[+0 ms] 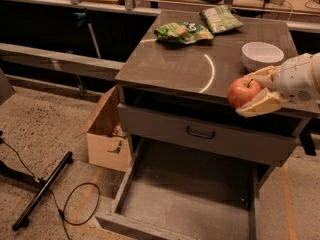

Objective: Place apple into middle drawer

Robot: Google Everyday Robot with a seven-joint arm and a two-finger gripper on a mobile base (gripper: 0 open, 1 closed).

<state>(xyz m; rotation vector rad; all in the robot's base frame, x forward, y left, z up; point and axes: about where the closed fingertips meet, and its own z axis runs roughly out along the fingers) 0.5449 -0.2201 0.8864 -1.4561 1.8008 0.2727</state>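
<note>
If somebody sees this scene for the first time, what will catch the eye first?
The red apple, clamped in the gripper at the front edge of the cabinet top. Below, the middle drawer stands pulled open. A white bowl sits just behind the gripper.

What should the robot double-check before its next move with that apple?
1. Hold on the apple: ok, the claw is shut on it.
2. The middle drawer pulled out: ok.
3. Room on its floor: ok, the visible part is bare.
4. Apple out over the drawer opening: not ok, it hangs at the front right edge of the cabinet top.
5. Claw apart from the white bowl: cannot tell, the bowl sits close behind it.
</note>
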